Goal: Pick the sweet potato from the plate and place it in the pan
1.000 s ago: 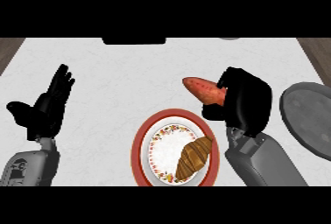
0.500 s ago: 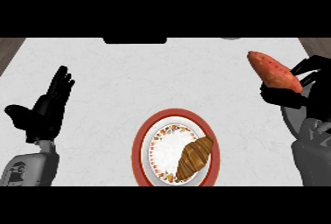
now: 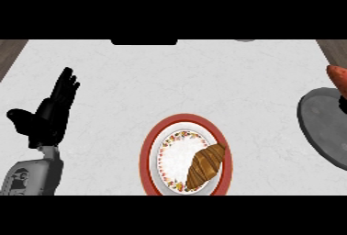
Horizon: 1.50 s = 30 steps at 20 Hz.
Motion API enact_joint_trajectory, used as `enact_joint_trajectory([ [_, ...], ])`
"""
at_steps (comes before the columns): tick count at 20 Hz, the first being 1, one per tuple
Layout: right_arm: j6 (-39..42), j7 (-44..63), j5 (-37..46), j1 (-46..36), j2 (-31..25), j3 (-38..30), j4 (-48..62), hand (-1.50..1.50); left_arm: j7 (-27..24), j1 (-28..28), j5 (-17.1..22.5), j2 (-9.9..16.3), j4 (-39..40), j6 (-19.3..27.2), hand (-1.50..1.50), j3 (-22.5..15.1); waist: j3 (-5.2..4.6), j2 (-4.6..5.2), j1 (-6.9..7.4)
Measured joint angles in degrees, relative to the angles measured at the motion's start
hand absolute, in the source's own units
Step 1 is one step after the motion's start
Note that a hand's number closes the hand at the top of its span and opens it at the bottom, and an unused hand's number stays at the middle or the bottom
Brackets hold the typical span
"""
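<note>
Sweet potato (image 3: 337,77) is at the counter's right edge, over the pan (image 3: 324,126); right hand grip cannot be told. Left hand (image 3: 49,114) rests spread near the left edge.

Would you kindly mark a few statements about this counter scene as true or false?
1. A croissant lies on the plate. True.
2. The sweet potato rests on the plate. False: it is at the view's right edge, above the pan.
3. The left hand is open, fingers up. True.
4. The pan sits left of the plate. False: it sits to the right.
5. The left hand holds the croissant. False: it holds nothing.
</note>
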Motion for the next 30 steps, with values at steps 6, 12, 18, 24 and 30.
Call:
enact_joint_trajectory([
  [6,-8.03,-14.06,-3.17,-2.48,-4.86,-6.46,20.83,1.50,0.22,-1.23,-0.09,-0.48,0.87,0.07,0.00,-0.25,0.03,0.13,0.43],
  [12,-13.62,-28.05,-8.20,-8.29,-7.96,-11.79,41.50,1.50,-0.58,-2.63,0.19,-0.55,3.03,-0.43,0.00,0.01,0.11,0.34,0.96],
  [18,-4.99,-34.98,-16.29,-12.07,-8.81,-16.47,53.42,-1.50,-0.62,-3.04,0.01,-0.21,3.41,-0.53,0.00,0.14,0.18,0.45,1.28],
  [24,-2.44,-44.15,-20.23,-14.61,-9.78,-19.41,63.37,-1.50,-0.67,-3.70,-0.35,-0.40,3.57,-0.08,0.00,0.12,0.16,0.45,1.36],
  [30,-4.89,-55.46,-27.30,-12.92,-8.79,-25.33,62.68,-1.50,-0.85,-3.00,-0.05,-0.07,3.28,-0.14,0.00,0.77,0.08,0.09,0.43],
])
